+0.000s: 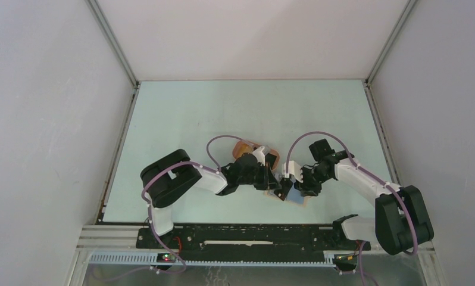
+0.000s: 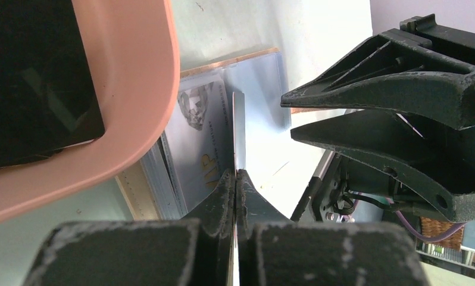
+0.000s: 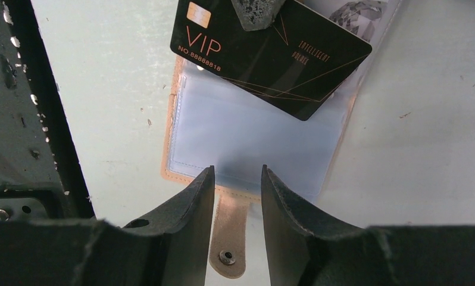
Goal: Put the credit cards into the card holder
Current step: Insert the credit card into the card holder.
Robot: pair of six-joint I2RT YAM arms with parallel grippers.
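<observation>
1. Peach oval tray [image 2: 140, 89], smooth plastic, at 10 o'clock of left gripper [image 2: 236, 185]; spare black card [image 2: 38, 77], glossy, inside.
2. Clamped in left gripper: black credit card [image 3: 271, 53], gold print "VIP", "NO.88888818", over the holder's 12 o'clock end.
3. Open card holder [image 3: 235, 137], flat on pale table [image 3: 104, 89]: tan edging, clear sleeves, silver card [image 2: 202, 137] marked "VIP" sleeved.
4. Empty right gripper [image 3: 237, 174]: jaws half apart, straddling snap tab [image 3: 229, 238] at 6 o'clock.

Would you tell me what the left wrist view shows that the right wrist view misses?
Left wrist only: the peach tray holding a black card. Right wrist only: the black VIP card's printed face, and the snap strap between the fingers of the open right pincer. Both: that VIP card in the shut left pincer, and the open card holder's clear sleeves.
</observation>
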